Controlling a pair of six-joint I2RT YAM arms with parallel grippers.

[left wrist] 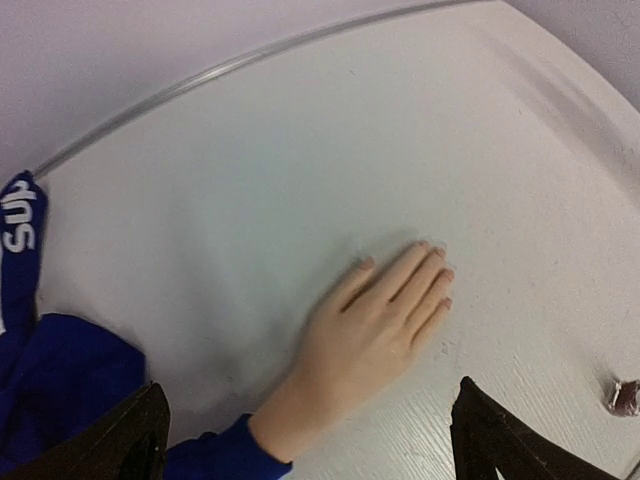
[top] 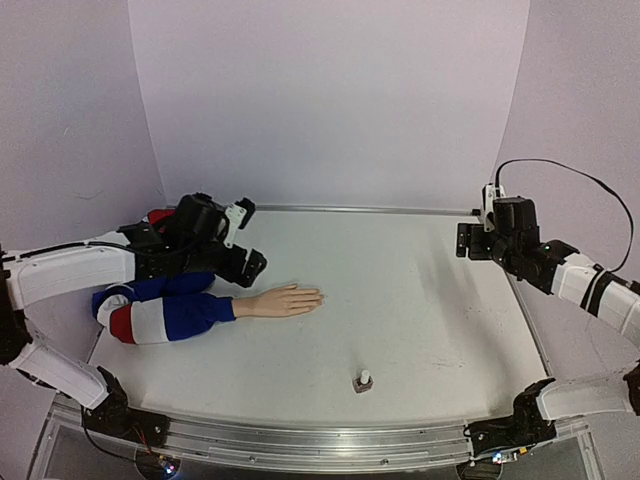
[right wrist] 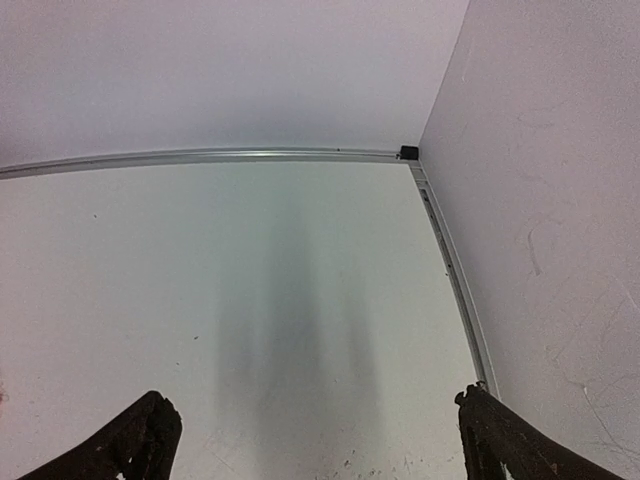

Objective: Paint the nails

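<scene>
A peach mannequin hand [top: 282,301] lies palm down on the white table, fingers pointing right, its tiny nails [top: 318,297] at the fingertips. Its sleeve [top: 165,316] is blue, white and red. In the left wrist view the hand [left wrist: 375,331] lies flat and the nails [left wrist: 444,276] show as small pinkish tips. My left gripper [top: 250,262] hovers just above and behind the wrist, open and empty. My right gripper [top: 464,240] is open and empty at the far right, over bare table. A small white-capped polish bottle [top: 363,381] stands near the front.
The bottle also shows at the right edge of the left wrist view [left wrist: 625,395]. A metal rail [top: 360,209] runs along the table's back edge, and another along the right side [right wrist: 455,275]. Lilac walls enclose the table.
</scene>
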